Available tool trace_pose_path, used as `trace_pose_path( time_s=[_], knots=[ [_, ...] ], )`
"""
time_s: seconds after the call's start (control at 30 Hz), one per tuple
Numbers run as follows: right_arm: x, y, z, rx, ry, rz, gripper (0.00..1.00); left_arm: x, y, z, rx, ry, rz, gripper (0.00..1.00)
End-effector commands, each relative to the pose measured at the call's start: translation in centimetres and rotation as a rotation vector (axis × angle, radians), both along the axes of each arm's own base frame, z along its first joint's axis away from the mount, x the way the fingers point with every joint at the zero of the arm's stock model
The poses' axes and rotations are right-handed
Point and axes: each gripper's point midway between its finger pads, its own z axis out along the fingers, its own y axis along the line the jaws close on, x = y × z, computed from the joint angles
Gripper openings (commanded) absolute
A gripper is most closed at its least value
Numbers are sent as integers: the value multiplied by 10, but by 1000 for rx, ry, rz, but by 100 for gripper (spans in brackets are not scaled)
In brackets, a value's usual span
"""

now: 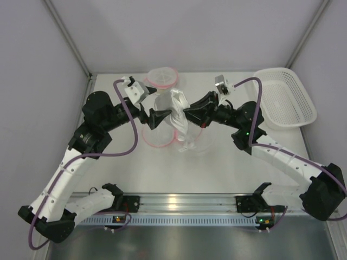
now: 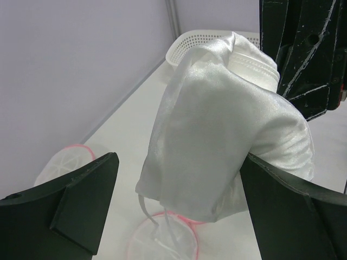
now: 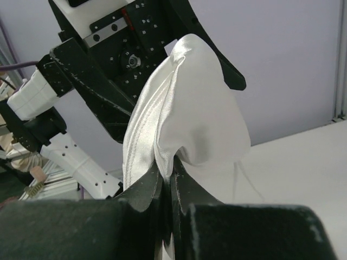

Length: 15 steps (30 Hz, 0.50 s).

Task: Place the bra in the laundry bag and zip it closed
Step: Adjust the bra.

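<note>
**Bra held aloft in one closed end effector: a slip or a snagged zip is the risk**

The bra (image 1: 179, 116) is pinched in the closed right end effector (image 3: 167, 173) and is hung above the tabletop (image 1: 227, 168), between the two arms. The left end effector (image 2: 179, 162) is spread wide, with one finger on each side of the fabric, and nothing is gripped by it. The laundry bag (image 1: 162, 80), pink-rimmed and made of mesh, is laid open below and behind the bra.

Only a narrow fold is seen to be clamped, and the satin looks slippery, so the bra could be lost if it is jerked. If it is lowered off-centre, a cup or strap could be left draped over the pink rim, and the zip could then be jammed on the fabric. The light bag could also be pushed aside by an arm.

The zip and its pull cannot be made out in any view. The near part of the bag is largely covered by the arms and the bra. Whether the two pink rings belong to one bag cannot be settled.
</note>
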Motion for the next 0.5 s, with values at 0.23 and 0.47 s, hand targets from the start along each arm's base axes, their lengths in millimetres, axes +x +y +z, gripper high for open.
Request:
trace_pose_path(
  time_s=[0.23,0.47],
  knots=[
    [-24,9,15,18,-175,166,0,-15,-9,10,19,-81,-111,98],
    [-27,6,12,-26,-234,149,0,-19,-14,14,20,-95,-155,98]
  ],
)
